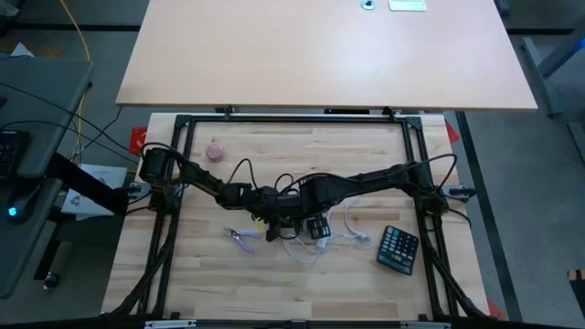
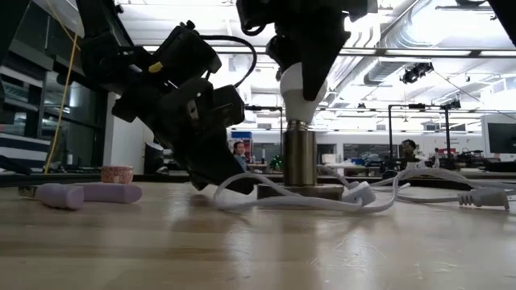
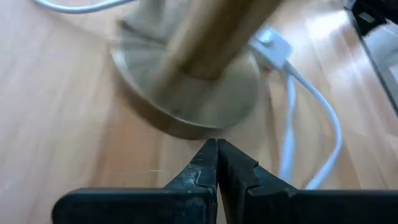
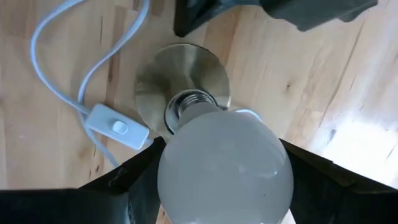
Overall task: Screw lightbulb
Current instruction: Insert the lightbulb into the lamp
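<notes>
A: Which step does the robot look to be on?

B: Seating the thread, most likely. The right gripper (image 4: 221, 180) has its jaws clamped on the globe of the lightbulb (image 4: 224, 165), holding it upright over the socket (image 2: 300, 157). In the low view the bulb's (image 2: 305, 89) screw base sits right at the socket's mouth, but whether the thread has caught cannot be told.

A: And the other arm?

B: The left gripper (image 3: 217, 171) is down at the bench (image 1: 302, 274) beside the round lamp base (image 3: 186, 93), jaws pressed together with nothing between them. It seems placed to steady the base rather than grip it; contact cannot be confirmed.

A: What does the next move call for?

B: Turning the bulb about its own axis while keeping it straight above the socket. A tilt would risk cross-threading, and the light base may spin along if nothing holds it.

A: Room to move?

B: Tight. Both arms meet at mid-bench. The white cord (image 4: 62, 62) and its inline switch (image 4: 116, 127) loop close around the base. The pliers (image 1: 242, 238) and calculator (image 1: 398, 249) lie a little way off to either side; the pink ball (image 1: 215, 152) is well apart.
</notes>
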Available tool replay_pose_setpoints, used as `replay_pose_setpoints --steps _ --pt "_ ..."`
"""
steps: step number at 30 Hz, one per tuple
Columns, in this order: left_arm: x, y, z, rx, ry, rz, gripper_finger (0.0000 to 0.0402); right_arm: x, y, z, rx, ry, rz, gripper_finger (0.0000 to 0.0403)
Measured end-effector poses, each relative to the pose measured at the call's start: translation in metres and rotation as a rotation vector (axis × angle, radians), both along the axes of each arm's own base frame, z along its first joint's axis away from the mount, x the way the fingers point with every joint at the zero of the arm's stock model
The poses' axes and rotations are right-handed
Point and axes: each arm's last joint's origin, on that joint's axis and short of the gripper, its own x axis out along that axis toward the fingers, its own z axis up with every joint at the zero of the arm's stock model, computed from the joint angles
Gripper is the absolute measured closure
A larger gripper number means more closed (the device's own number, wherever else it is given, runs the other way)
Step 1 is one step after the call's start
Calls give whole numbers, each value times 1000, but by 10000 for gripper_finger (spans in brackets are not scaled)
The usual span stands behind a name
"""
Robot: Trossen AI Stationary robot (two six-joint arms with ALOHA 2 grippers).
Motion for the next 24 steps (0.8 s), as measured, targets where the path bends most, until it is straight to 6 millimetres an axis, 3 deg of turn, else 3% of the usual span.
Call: replay_pose_setpoints --steps 6,16,20,24 --pt "-3 12 3 -7 31 -15 402 0 2 1 -13 -13 22 141" --pt "-20 45 33 143 12 7 401 -2 2 2 -40 17 90 141" --pt "-20 47 34 118 4 36 402 -3 2 2 -44 31 138 141" --pt "-19 36 30 111 18 3 401 -3 2 3 -49 43 202 141"
